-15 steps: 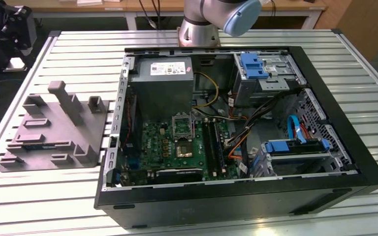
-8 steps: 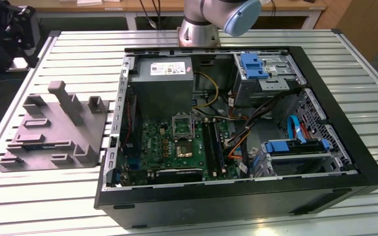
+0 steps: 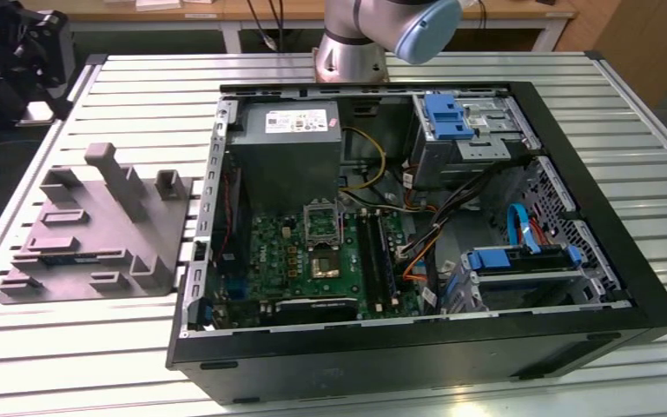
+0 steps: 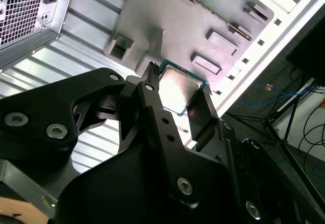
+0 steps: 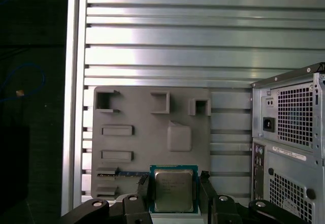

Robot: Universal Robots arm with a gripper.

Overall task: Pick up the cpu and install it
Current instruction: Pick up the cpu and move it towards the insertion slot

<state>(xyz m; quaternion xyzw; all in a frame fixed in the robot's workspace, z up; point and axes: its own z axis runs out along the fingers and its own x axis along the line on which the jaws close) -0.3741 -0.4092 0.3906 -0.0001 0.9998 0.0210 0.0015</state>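
- The small, flat, square cpu (image 5: 173,189), silvery-grey metal on top with a green rim, is clamped by two opposite edges in the black gripper (image 5: 174,182). In both wrist views it hangs above the grey moulded plastic tray (image 5: 152,132).
- It is probably light and stiff, with a slick lid and a delicate underside, so a hold on the edges suits it.
- The slatted aluminium table (image 3: 90,347) leaves open room around the tray.
- Inside the open black computer case (image 3: 426,356), the green motherboard (image 3: 293,261) is hemmed in by the grey power supply box (image 3: 293,148) and loose cables (image 3: 472,208).
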